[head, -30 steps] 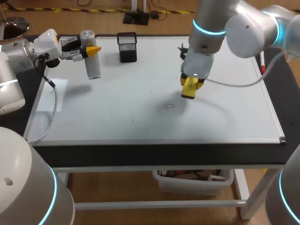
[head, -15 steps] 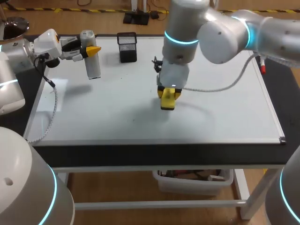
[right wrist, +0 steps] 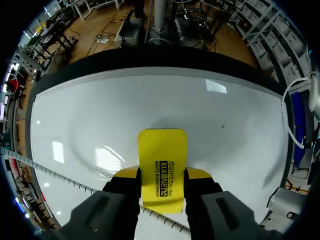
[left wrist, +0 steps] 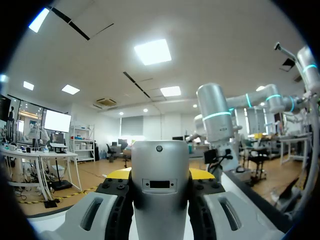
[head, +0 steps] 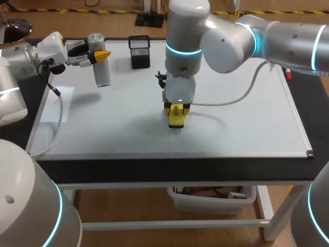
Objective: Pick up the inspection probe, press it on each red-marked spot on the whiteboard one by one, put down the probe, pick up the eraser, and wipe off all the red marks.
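**A:** In the head view, where is the eraser?

**B:** The yellow eraser (head: pixel 176 118) is gripped by the right gripper (head: pixel 176 114). It is low on the whiteboard (head: pixel 247 128) that covers the desk (head: pixel 154 167), a little toward 6 o'clock from the board's middle. The wrist points almost straight down, I think so that the pad meets the board flat for wiping.

**A:** And the probe?

**B:** The inspection probe (head: pixel 101 72) stands upright in the left gripper (head: pixel 101 54), near the board's 10 o'clock corner. The mesh pen holder (head: pixel 139 51) is at its 3 o'clock. It seems to be kept there so that it is out of the wiping path. I cannot tell if its foot touches the board.

**A:** What does the left wrist view add?

**B:** Both fingers (left wrist: pixel 117 192) touch the probe's sides, so this gripper is closed on it. The probe points up between them.

**A:** And the right wrist view?

**B:** Here the fingers (right wrist: pixel 124 189) clamp the eraser from two sides. It projects to the gripper's 12 o'clock, over bare board. In the head view I can make out a drawn loop beside the eraser, so I judge that the wiping is not finished.
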Tool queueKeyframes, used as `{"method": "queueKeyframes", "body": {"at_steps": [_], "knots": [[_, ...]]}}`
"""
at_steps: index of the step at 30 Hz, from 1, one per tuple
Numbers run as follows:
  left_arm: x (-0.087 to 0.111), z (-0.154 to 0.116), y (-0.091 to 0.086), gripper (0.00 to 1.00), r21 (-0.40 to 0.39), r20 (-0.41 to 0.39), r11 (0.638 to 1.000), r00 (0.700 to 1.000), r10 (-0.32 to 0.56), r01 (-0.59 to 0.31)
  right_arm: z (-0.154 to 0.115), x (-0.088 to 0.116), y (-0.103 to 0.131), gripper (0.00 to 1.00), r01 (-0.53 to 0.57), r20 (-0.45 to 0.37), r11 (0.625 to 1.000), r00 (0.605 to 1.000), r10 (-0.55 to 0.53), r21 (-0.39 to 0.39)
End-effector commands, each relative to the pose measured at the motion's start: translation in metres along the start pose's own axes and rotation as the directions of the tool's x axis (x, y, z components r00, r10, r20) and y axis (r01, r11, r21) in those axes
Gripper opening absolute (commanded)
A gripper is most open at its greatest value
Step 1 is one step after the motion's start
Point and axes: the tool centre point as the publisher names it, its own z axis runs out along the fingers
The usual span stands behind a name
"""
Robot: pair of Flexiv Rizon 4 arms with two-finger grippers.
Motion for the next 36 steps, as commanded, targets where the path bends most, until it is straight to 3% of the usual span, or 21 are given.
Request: {"method": "queueKeyframes", "body": {"at_steps": [1, 18, 36], "knots": [[0.0, 0.0, 0.0, 0.0, 0.003, 0.0, 1.0, 1.0, 0.002, -0.002, 0.003, 0.0, -0.001, 0.0, 0.003, -0.006, 1.0, 1.0, -0.003, 0.0], [0.0, 0.0, 0.0, 0.0, 0.003, 0.0, 1.0, 1.0, 0.002, -0.002, 0.013, 0.017, 0.003, 0.0, -0.006, -0.048, 1.0, 0.999, 0.007, 0.023], [0.0, 0.0, 0.0, 0.0, 0.003, 0.0, 1.0, 1.0, 0.002, -0.002, 0.01, 0.065, 0.003, 0.0, -0.098, -0.052, 0.994, 0.994, 0.1, 0.041]]}}
